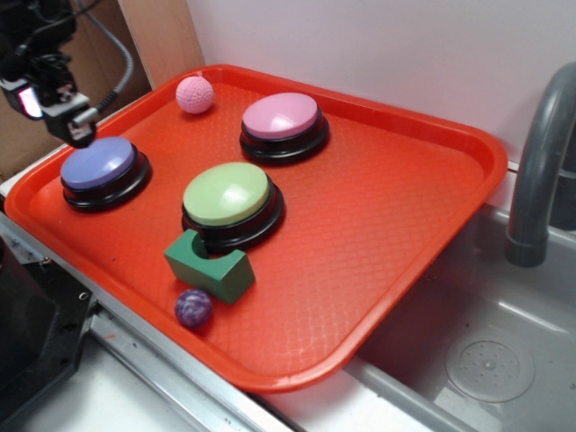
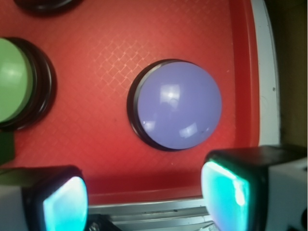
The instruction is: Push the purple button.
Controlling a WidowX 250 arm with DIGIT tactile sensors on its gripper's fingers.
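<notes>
Pale wall filled the background behind a red plastic tray (image 1: 423,243) with a raised rim and a diamond-textured floor. Beside the tray on the right lay a grey sink basin (image 1: 490,360) with a round drain, and a grey faucet (image 1: 538,171) curved up over it.

On the tray sat three large round buttons on black bases. The purple button (image 1: 99,163) stood near the tray's left edge, its domed periwinkle top uncovered. A green button (image 1: 228,194) was near the middle, and a pink button (image 1: 282,116) lay farther back; all three were apart from each other. A small pink dimpled ball (image 1: 194,94) rested by the back rim. Just in front of the green button lay a dark green block (image 1: 211,265) with an arched notch, touching or nearly touching that button's base, and a small marbled purple ball (image 1: 193,307) sat just in front of the block.

The tool (image 1: 79,126) hung at the upper left, above the back edge of the purple button, with nothing between them. From the wrist view, the purple button (image 2: 178,110) filled the centre, with the green button (image 2: 14,82) at the left edge. The tool's two fingers (image 2: 226,190) stood spread wide at the bottom of that view, holding nothing, over the tray's rim rather than the button.
</notes>
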